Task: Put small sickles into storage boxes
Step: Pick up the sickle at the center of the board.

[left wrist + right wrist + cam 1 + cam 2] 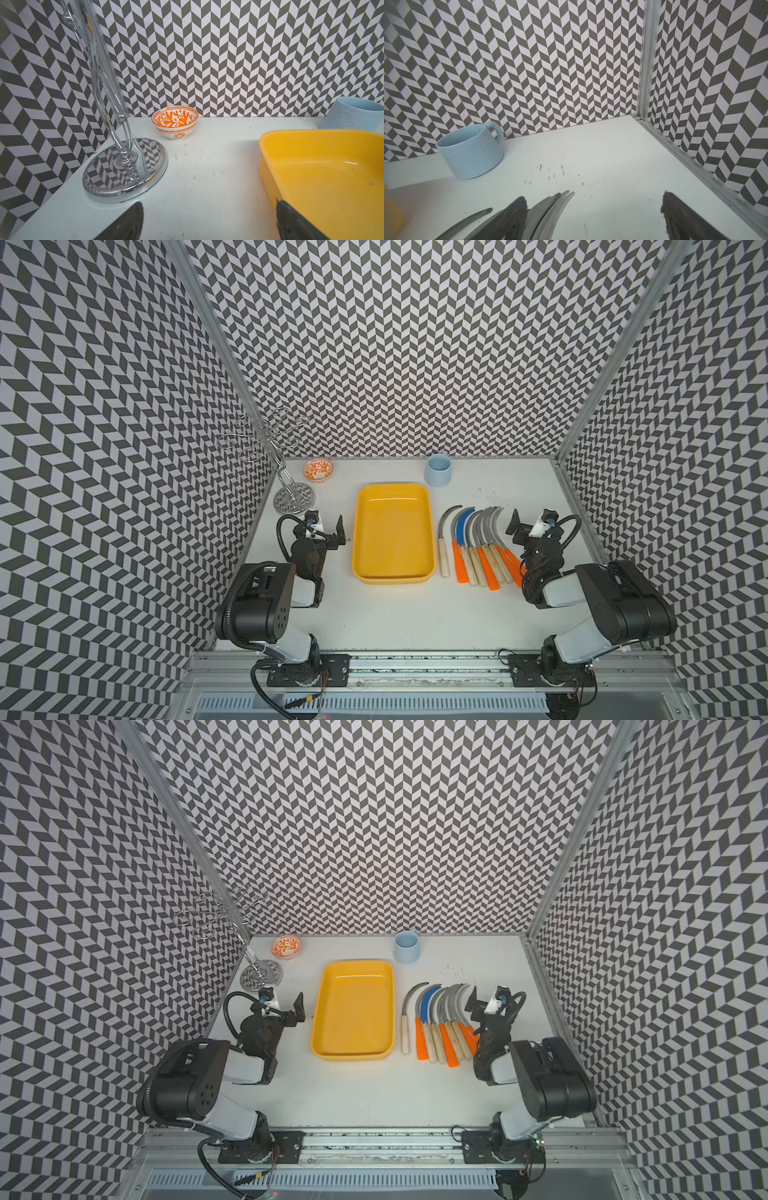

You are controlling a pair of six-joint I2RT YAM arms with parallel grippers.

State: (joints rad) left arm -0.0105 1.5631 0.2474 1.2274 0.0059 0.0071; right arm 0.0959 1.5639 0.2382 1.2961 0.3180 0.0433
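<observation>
Yellow tray [390,539] lies between left hand [326,525] and right hand [532,522], both wide; sickles [478,543] flank its rim.

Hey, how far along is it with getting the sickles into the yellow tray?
Done: nothing yet, the yellow tray is empty. In hand: nothing, the left gripper and the right gripper are both open and hold nothing. Left: all the sickles, which lie fanned on the table between the tray and the right gripper.

A robotics lab test cell: a white table [415,614] boxed in by chevron-patterned walls [415,344] on aluminium framing [575,427], with the left arm [266,605] and right arm [615,605] bolted to a slotted rail [415,668].
</observation>
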